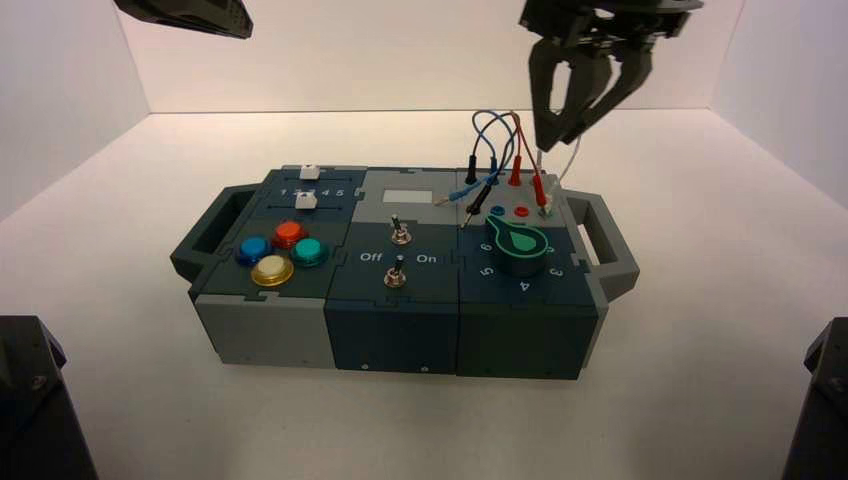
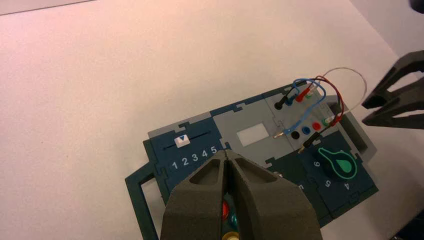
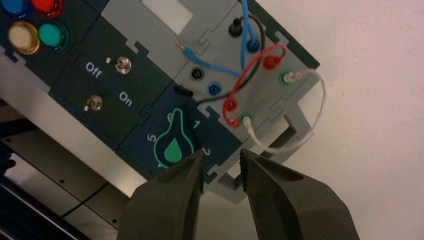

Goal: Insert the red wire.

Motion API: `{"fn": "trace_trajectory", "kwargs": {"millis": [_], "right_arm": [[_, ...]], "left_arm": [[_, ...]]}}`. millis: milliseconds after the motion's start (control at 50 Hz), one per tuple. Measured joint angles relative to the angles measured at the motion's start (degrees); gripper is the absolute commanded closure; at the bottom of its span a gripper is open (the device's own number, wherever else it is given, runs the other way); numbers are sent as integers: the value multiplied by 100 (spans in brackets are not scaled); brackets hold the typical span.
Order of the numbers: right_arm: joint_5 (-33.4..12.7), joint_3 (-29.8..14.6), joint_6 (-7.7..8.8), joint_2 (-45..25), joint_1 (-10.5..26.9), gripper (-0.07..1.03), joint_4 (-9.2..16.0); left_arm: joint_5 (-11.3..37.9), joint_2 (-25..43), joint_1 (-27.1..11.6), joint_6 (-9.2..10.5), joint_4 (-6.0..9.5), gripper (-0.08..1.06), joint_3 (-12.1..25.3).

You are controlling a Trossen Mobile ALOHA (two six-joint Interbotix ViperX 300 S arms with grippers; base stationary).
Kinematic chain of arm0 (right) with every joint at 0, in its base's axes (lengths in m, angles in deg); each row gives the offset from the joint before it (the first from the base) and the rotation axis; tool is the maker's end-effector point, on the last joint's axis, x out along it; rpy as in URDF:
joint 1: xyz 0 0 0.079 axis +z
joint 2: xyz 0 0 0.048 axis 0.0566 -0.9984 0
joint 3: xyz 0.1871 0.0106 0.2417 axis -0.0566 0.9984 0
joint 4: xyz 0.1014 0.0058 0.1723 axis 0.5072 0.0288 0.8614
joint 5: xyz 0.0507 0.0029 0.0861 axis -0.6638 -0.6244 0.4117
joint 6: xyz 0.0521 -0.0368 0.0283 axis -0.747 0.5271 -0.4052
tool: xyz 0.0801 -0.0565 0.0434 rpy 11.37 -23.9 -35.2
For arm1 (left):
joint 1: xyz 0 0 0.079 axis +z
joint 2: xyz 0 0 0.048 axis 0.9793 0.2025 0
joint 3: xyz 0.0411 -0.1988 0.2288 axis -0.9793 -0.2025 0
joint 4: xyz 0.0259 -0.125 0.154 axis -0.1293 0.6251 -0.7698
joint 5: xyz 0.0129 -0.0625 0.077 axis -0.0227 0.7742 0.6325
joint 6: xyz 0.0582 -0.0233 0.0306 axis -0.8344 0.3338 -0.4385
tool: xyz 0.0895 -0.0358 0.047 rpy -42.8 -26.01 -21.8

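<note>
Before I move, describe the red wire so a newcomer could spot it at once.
On the box, go to the light gray panel of sockets behind the big green-outlined knob. The red wire arches there, one plug upright in the back row, the other beside the front red socket. Its neighbors are blue, black and white.

1. High view: left gripper (image 1: 248, 31), cropped by the top edge.
2. Left wrist view: right gripper (image 2: 366, 112), cropped at right; red button (image 2: 225, 210), partly hidden behind the left gripper.
3. Right wrist view: red wire (image 3: 240, 79), its near plug's metal tip indiscernible; blue button (image 3: 13, 6), cropped above.
</note>
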Motion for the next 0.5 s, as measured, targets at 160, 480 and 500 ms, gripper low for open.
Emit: {"fn": "trace_trajectory", "kwargs": {"millis": [160,480,500], "right_arm": [[-9,-114,26,-255,9,56,-44],[-26,-334,35,-809,0,56,-123],[-35,-343,35,-844,0,56,-132]], "left_arm": [[-9,18,0,0,0,101,-9],[0,35,0,0,0,101,-9],[0,35,0,0,0,101,-9]]}}
